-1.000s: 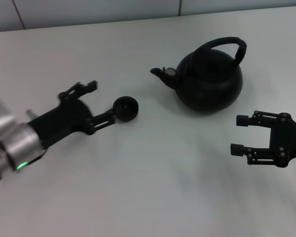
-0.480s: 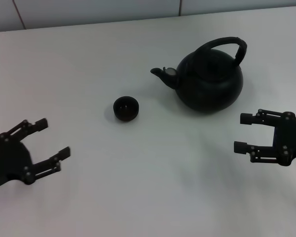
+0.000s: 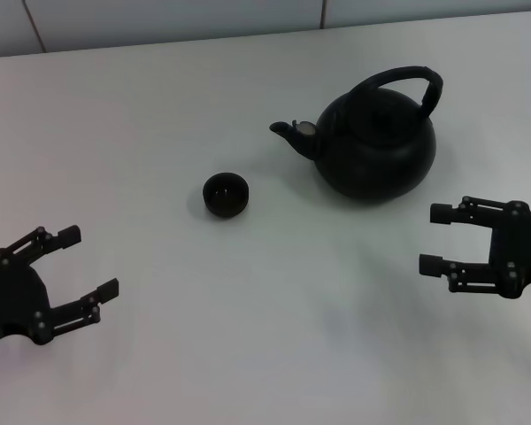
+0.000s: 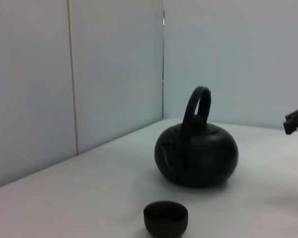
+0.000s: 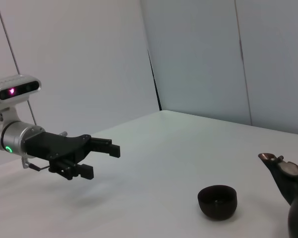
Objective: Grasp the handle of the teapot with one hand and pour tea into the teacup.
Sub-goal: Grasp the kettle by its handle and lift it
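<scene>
Black two-finger left gripper (image 5: 102, 157) on silver wrist (green light lit)

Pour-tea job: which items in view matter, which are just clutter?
Job items:
- teapot, spout toward the cup
- handle, upright arch, ungrasped
- teacup, standing alone beside the spout
- right end effector, open, near the teapot
- left end effector, open, away from the cup

Clutter:
- nothing; only the white table and wall panels

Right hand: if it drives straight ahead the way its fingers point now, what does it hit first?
Probably nothing: the right hand points across bare table, passing nearer than the teapot and teacup. Depth is uncertain.
</scene>
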Motion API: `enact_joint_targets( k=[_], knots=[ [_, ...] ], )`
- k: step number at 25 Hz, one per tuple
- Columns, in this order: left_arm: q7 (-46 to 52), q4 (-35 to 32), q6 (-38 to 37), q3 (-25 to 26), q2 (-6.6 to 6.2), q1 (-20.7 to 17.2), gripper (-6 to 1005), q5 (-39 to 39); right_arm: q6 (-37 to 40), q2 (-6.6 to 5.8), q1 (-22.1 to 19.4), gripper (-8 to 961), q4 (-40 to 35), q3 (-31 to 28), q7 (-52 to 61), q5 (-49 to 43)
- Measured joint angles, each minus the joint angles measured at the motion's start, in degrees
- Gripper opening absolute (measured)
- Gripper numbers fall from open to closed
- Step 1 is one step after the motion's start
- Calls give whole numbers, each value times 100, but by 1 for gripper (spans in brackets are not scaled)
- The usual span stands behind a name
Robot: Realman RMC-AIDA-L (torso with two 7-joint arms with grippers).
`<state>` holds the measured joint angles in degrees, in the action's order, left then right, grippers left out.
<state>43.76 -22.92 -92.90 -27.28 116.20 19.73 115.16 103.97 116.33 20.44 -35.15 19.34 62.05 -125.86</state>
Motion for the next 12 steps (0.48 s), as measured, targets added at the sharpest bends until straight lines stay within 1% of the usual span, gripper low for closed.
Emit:
enact_joint_targets(
  k=[5,8,9,12],
  knots=[
    [1,-42,77,-5,-38,-9,869,44,0,-2,-20,785,0,0,0,0],
    [1,-42,77,-5,-38,-9,869,44,1,-3,-39,785,0,0,0,0],
    [1,-143,118,-5,-20,-10,869,212,1,-3,-43,785,0,0,0,0],
    [1,-145,118,-5,-19,-6,869,253,1,-1,-50,784,0,0,0,0]
  ],
)
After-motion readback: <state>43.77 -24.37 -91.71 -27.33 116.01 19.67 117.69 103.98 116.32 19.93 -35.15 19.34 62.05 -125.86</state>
